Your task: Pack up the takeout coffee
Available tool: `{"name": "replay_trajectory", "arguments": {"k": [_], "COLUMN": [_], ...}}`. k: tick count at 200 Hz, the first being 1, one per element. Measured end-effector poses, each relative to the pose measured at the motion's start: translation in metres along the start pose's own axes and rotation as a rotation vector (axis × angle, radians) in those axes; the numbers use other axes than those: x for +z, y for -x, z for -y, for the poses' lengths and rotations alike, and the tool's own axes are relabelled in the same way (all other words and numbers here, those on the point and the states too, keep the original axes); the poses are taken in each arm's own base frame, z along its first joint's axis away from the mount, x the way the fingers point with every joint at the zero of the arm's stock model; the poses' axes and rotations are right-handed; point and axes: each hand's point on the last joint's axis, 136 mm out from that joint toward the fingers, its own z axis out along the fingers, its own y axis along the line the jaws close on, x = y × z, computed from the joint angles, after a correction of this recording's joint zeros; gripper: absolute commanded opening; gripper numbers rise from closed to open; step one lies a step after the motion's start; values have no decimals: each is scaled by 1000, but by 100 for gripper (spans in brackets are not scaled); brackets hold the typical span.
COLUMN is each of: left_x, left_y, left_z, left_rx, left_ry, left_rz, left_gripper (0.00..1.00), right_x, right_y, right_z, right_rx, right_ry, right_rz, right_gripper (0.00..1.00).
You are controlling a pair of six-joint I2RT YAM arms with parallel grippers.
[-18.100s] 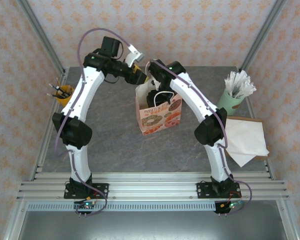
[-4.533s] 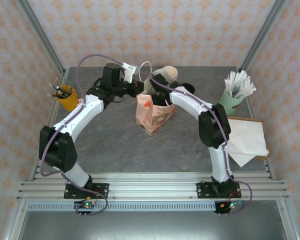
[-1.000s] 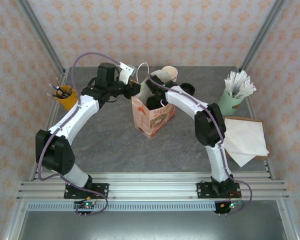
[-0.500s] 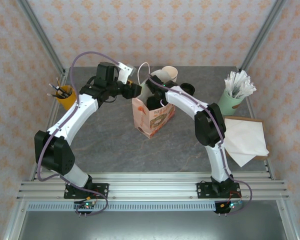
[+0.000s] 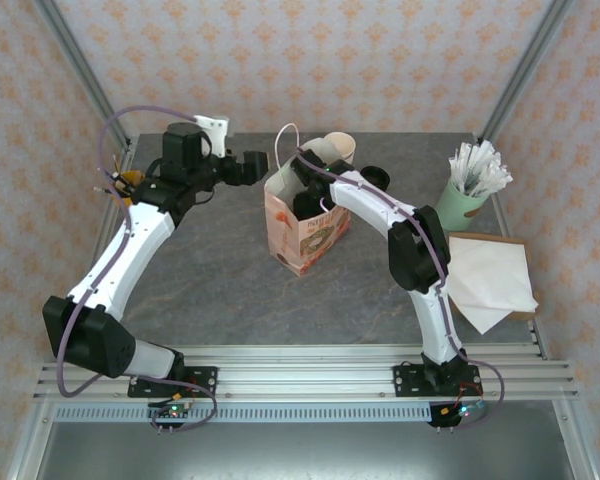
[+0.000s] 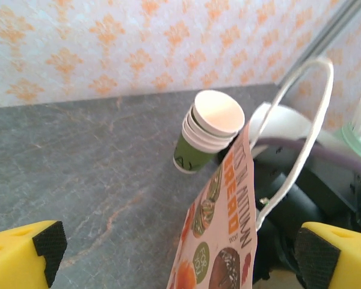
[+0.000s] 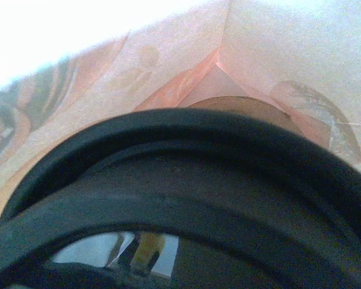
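Bag point(image 5: 302, 228) peach-pink w/ food prints, orange lettering, wht handles. Cup stack point(image 6: 206, 135) dk green, cream inside. Lid point(image 7: 180, 150) blk. Table point(image 5: 230, 280) grey, marbled. Wall point(image 5: 380, 60) cream w/ orange floral repeat. Stick cup point(image 5: 462, 208) mint. Napkin point(image 5: 492, 272) wht.

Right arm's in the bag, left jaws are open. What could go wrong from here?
1. Nothing steadies the bag: the left jaws stand open beside it. The right arm, pulling out, may drag or tip it and spill the coffee.
2. The handle lies across the right arm and could snag.
3. The cup stack stands just behind the bag; a shifted bag could knock it.
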Motion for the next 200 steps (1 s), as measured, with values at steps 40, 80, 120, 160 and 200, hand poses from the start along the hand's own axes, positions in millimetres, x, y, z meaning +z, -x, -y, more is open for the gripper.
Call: {"name": "replay_trajectory", "arguments": {"k": [40,80,120,160,200], "left_x": [17,36,57,61,49], "left_y": [-10,-55,-68,-67,-75], "left_z": [24,50,33,30,41], "left_rx": [41,115,127,187,327], "left_ry": [-101,-179,-134,-128,-130], "left_rz": [-105,-278,-332,-337,-295], "left_gripper": [90,76,30,9,0], "right_x": [-4,-13,-13,-11,0], "right_y": [7,18,21,21,11], "right_z": [1,-2,-3,-3,1], "right_rx": [-12,-8,-8,-19,-48], "right_ry": [-13,-8,-7,-9,-7], "right_rz": [20,57,62,59,64], "right_gripper": [52,52,52,52,53]}}
